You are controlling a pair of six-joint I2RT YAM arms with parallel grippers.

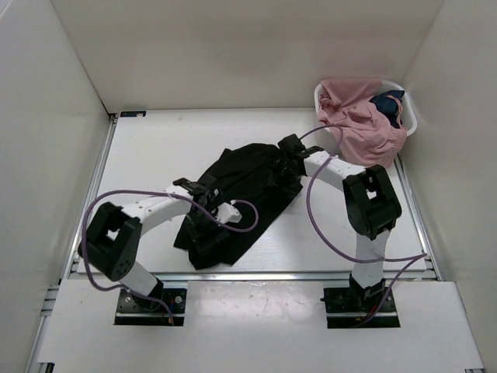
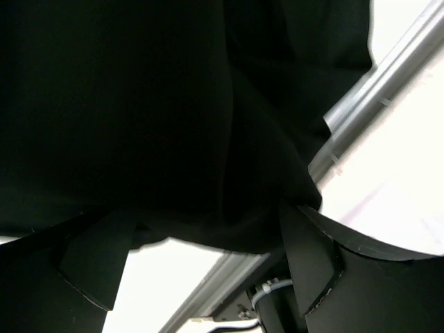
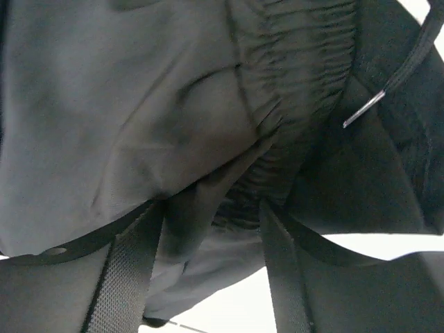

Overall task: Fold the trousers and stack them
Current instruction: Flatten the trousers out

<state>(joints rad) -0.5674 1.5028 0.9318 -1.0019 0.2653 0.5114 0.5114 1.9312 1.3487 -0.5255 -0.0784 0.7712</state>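
Top external view: bright, even overhead light; soft shadows on the table (image 1: pixel 155 155). Left wrist view: trousers (image 2: pixel 139 104) underexposed, featureless; bright areas at right clipped to white. Right wrist view: fabric grey, slightly soft.

Trousers (image 1: pixel 245 183): spread out lengthwise on the surface (image 1: pixel 155 148), with some folds. Legs and hems not separable from above; parts covered by both arms. Left wrist view: cloth runs off top and left edges, folds lost in blackness. Right wrist view: cut off at top and both sides.
Left tool (image 2: pixel 208 243): fingertips dark against a hanging fold; fingers wide apart.
Right tool (image 3: pixel 208 229): fingertips buried in gathered cloth; grip cannot be judged.
Rail (image 2: pixel 361 104): blurred, runs out of frame.
Pink garment (image 1: pixel 361 120): kind unreadable; covers near rim of basket (image 1: pixel 411 116).
Dark blue cloth (image 1: pixel 388 105): mostly hidden beneath the pink garment.
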